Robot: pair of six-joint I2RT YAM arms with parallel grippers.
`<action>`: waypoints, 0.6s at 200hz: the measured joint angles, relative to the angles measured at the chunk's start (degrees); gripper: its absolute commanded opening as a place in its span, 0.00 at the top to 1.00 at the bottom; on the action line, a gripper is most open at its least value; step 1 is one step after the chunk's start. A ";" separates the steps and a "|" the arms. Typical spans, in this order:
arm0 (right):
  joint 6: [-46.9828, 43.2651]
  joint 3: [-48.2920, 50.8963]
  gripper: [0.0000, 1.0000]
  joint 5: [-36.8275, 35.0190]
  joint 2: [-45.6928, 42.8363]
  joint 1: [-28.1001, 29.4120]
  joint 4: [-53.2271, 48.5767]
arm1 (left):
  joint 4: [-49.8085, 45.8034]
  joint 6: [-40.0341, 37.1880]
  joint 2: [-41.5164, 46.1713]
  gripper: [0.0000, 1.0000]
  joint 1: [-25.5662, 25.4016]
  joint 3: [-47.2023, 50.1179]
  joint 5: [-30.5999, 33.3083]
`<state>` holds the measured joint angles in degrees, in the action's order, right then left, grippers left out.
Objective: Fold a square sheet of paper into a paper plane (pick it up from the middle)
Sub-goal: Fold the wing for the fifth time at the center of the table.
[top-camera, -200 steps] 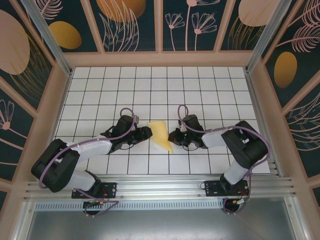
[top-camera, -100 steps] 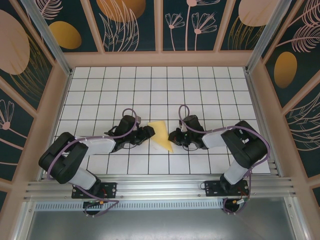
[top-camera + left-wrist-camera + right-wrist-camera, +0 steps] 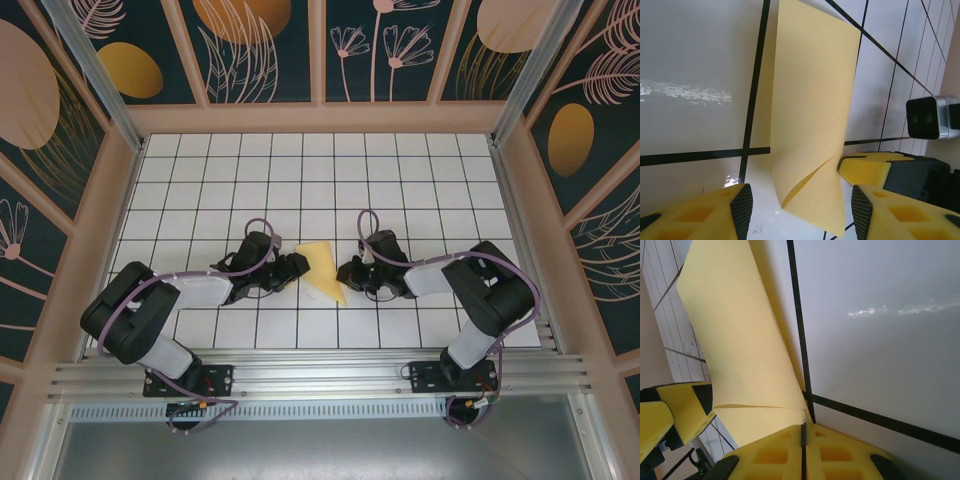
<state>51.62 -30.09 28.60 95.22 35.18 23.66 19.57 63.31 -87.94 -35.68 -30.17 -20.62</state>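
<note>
Close to the table's (image 3: 200,160) near edge, midway between its left and right edges, the two grippers face each other with the paper (image 3: 320,268) between them. The left gripper (image 3: 801,196) stands about half open and grips nothing. The paper's near end lies in the gap between its pads and seems to touch neither. The right gripper (image 3: 802,440) is closed, pads pressed together, and the paper's corner runs straight into that seam, so it looks pinched there. The paper is partly folded and narrow, with one flap doubled over. By its shadow, one side stands a little off the table.

This looks like the middle of the folding: the right gripper anchors the piece while the left lines up on the free end. The next move calls for the left jaws to close on that end without shoving it, then carry it over to the crease. Paper this thin will likely buckle or slip if the two arms pull against each other.

The top view gives the placement on the table but hides both sets of jaws under the wrists. The left wrist view shows the doubled flap and the open gap. The right wrist view shows the shut seam meeting the paper.
</note>
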 measured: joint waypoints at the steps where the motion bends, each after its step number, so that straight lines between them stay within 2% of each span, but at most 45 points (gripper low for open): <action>1: 0.00 0.00 0.90 0.02 0.00 0.00 0.00 | 0.02 0.00 0.00 0.43 0.00 0.00 0.00; 120: 1.36 -0.13 0.90 0.09 0.20 -0.09 0.00 | 4.81 3.02 -2.36 0.44 0.00 0.07 -2.05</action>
<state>52.97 -30.22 28.69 95.42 35.09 23.66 24.38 66.32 -90.30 -35.68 -30.11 -22.68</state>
